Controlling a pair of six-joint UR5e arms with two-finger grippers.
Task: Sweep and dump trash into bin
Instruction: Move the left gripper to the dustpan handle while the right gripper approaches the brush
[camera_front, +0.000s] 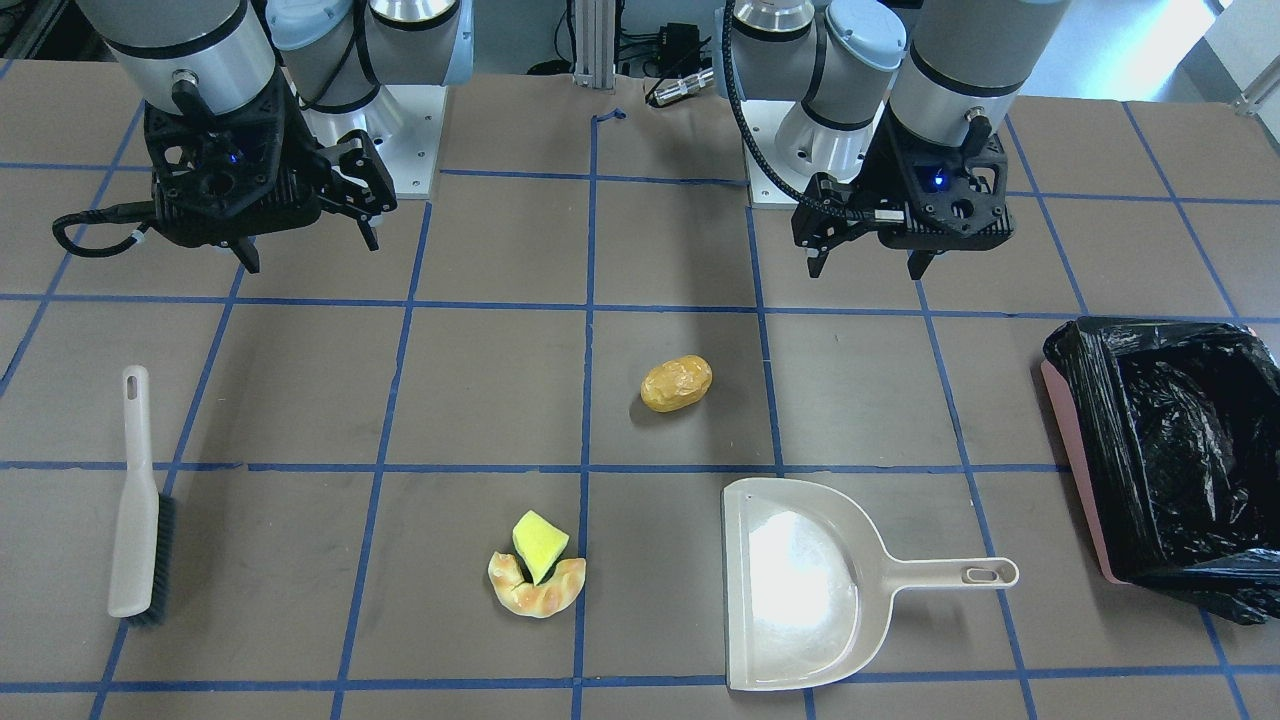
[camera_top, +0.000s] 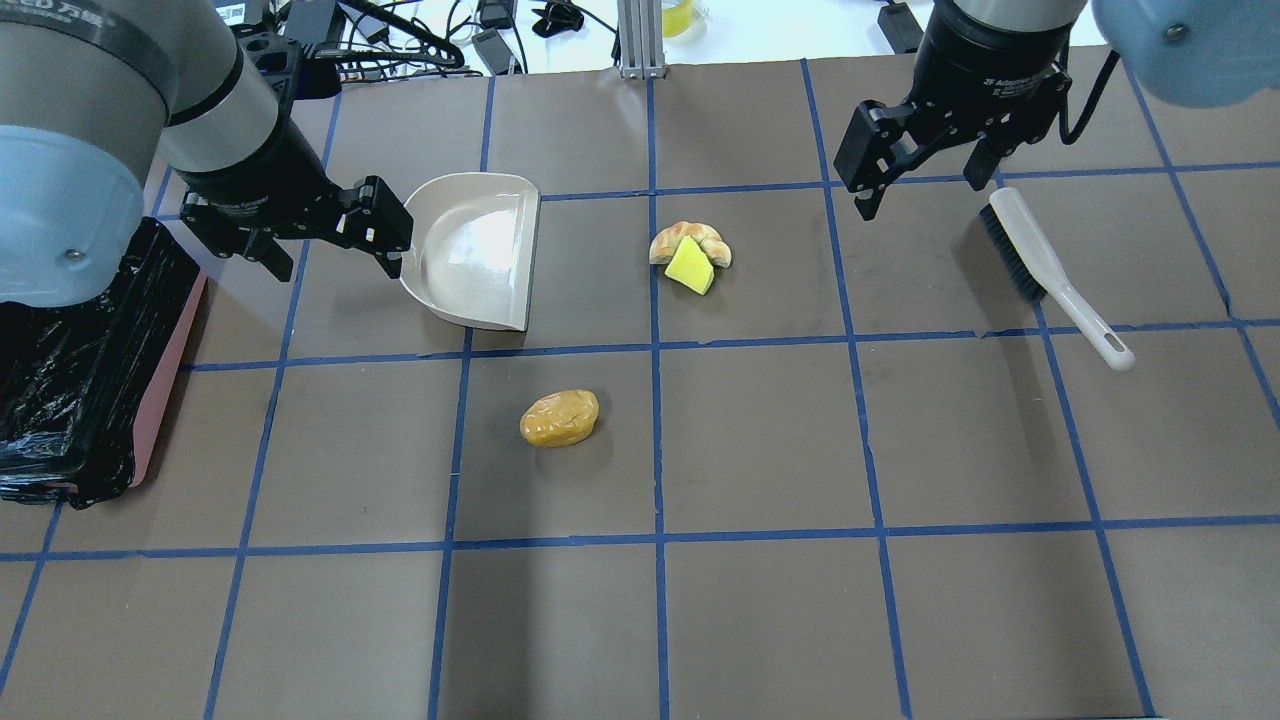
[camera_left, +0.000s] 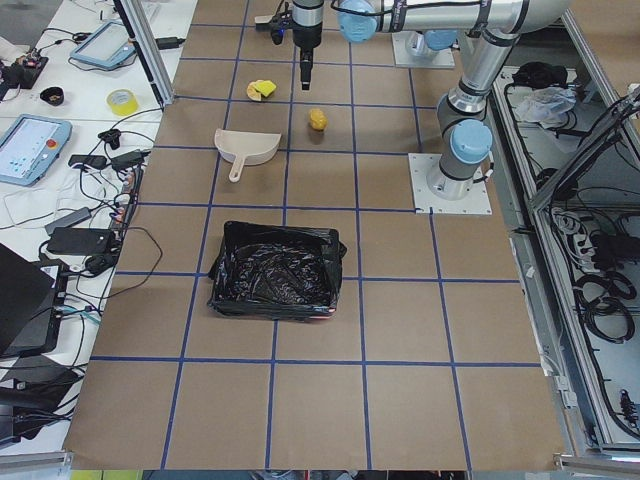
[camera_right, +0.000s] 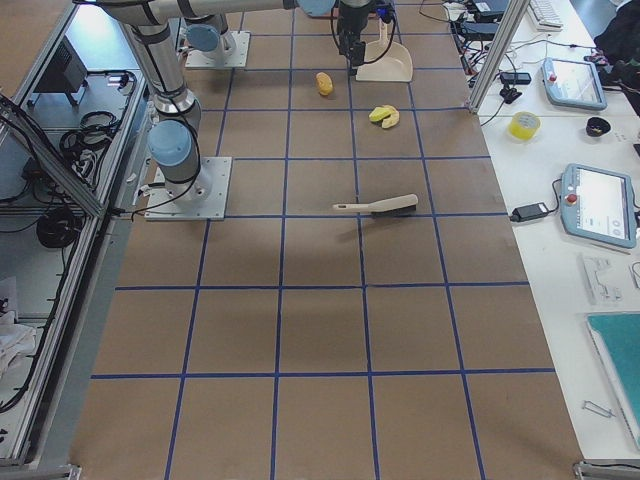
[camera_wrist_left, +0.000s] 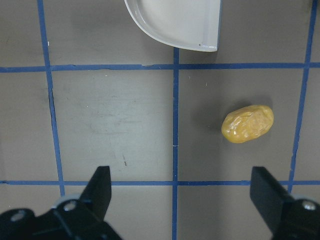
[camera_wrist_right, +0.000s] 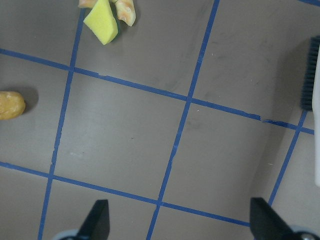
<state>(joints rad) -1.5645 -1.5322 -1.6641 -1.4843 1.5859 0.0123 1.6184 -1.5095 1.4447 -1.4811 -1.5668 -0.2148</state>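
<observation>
Three things wait on the desk (camera_top: 760, 450) to be swept, none of them in the pan. Read from overhead with the robot at 6 o'clock, the potato (camera_top: 560, 418) sits just off centre toward 8 o'clock. The wedge (camera_top: 690, 265) leans on the croissant (camera_top: 668, 245) toward 12. The dustpan (camera_top: 475, 250) lies empty at 10 o'clock, the bin (camera_top: 170, 360) is at the 9 o'clock edge, and the brush (camera_top: 1040, 265) is at 2 o'clock.

Both sets of jaws hang above the desk, spread wide and empty: the left jaws near the dustpan, the right jaws near the brush's handle end. The job looks to be at its first step, fetching the tools.

Next, I judge, the right jaws must drop onto the brush's slim handle and the left jaws onto the dustpan's. Only the left jaws would need turning to close across the handle's width; the right already line up.
</observation>
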